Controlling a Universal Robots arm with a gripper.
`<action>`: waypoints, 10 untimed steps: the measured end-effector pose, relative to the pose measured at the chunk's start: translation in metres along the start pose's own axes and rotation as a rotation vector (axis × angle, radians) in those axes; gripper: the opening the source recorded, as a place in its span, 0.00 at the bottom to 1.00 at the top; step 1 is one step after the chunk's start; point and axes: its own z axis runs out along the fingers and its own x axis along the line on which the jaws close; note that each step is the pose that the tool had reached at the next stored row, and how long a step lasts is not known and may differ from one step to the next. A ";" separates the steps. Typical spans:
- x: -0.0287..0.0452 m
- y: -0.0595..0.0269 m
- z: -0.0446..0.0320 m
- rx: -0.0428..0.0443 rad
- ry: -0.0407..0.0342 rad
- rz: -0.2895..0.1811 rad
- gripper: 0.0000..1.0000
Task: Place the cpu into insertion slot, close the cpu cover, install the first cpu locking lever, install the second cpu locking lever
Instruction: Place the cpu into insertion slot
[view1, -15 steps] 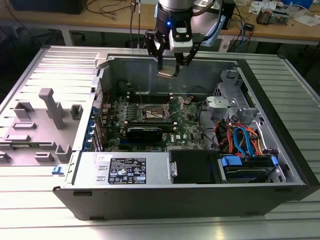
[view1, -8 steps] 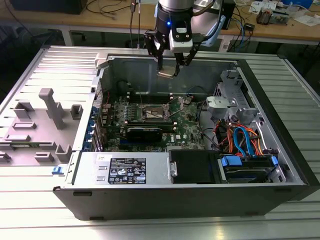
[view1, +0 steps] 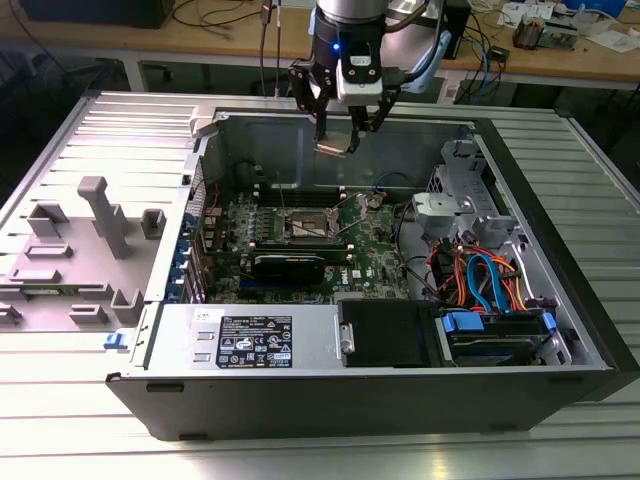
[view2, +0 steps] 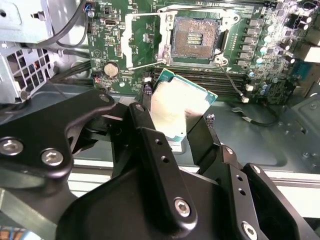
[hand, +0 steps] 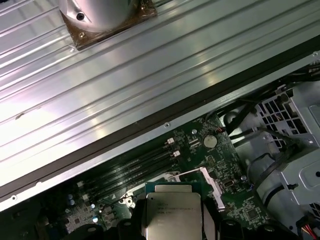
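Table (view1: 300, 460): ribbed grey metal, lying under everything that surrounds the slot.

Case (view1: 300, 400): black tower on its side with the panel off, walling the slot in on all sides.

Board (view1: 375, 250): green, flat on the case floor, with the slot set near its middle. Black memory slots run along one side of the slot.

Gripper (view1: 337, 145): mine, black, with two fingers (view2: 150, 145). It hangs in the air above the slot, toward the case's far wall in the exterior view. My jaws are drawn in to the width of the chip and clamp it by two opposite edges.

Cover (view2: 128, 42): thin silvery frame, swung up off the slot and standing at one of its sides.

Slot (view2: 195, 37): square, with a dark centre and metal rim. It lies bare and uncovered, with nothing seated in it.

Cpu (view2: 180, 107): flat square with a dull silver top and green edge, tilted between my fingers. It is held above the slot, well clear of it and touching nothing else.
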 end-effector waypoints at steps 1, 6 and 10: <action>-0.0001 -0.0001 0.0002 -0.0002 -0.0006 0.007 0.54; 0.0017 -0.0019 0.0023 -0.0007 -0.0028 0.031 0.54; 0.0036 -0.0031 0.0049 -0.0010 -0.0039 0.045 0.54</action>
